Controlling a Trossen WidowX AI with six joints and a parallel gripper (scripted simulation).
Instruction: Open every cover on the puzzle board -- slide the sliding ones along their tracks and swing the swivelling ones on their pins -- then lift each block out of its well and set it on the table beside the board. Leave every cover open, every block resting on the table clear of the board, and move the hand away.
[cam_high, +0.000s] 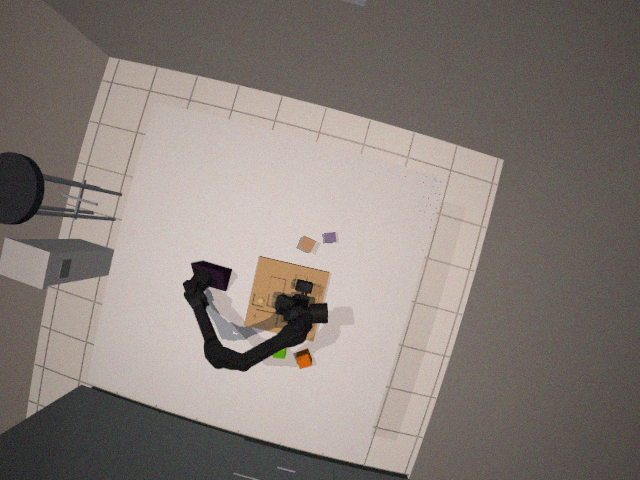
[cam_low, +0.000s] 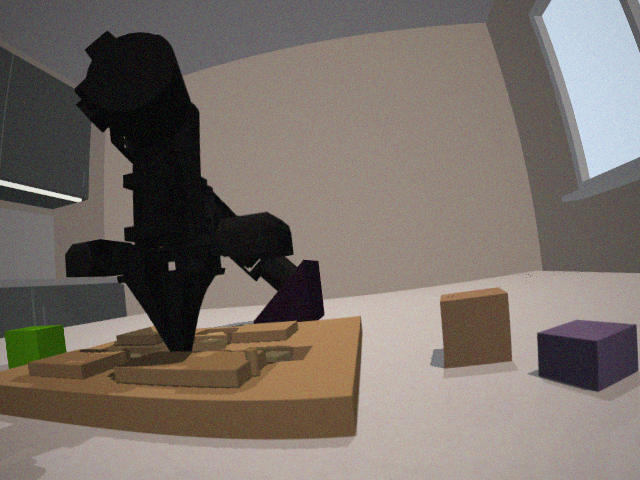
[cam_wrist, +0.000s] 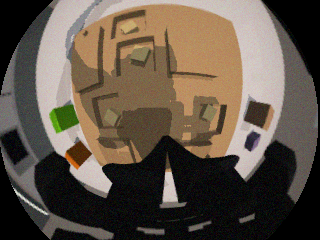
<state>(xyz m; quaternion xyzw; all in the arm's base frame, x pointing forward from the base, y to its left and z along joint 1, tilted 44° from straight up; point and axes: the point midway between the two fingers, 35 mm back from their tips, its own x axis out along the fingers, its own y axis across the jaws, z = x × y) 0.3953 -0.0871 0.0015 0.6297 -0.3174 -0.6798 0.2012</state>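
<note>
The wooden board (cam_high: 273, 264) (cam_low: 310, 416) (cam_wrist: 210, 45) has raised tan covers. In the exterior view one cover (cam_low: 178, 375) lies at the front, one (cam_low: 56, 367) at the left and one (cam_low: 263, 331) at the back. Small pale blocks show uncovered in the wrist view: one (cam_wrist: 129, 26) at the top, a second (cam_wrist: 140, 55) below it, a third (cam_wrist: 111, 118) at left and another (cam_wrist: 209, 112) at right. My gripper (cam_low: 181, 349) (cam_wrist: 166, 138) is shut and empty, its tip low over the board just behind the front cover. Contact is unclear. The arm hides part of the board from above.
On the table beside the board stand a green block (cam_high: 279, 353) (cam_low: 35, 345) (cam_wrist: 64, 118), an orange block (cam_high: 303, 359) (cam_wrist: 78, 154), a tan block (cam_high: 307, 244) (cam_low: 476, 329) (cam_wrist: 258, 114) and a purple block (cam_high: 329, 237) (cam_low: 586, 351) (cam_wrist: 252, 141). A dark box (cam_high: 219, 276) (cam_low: 305, 297) is by the arm's base.
</note>
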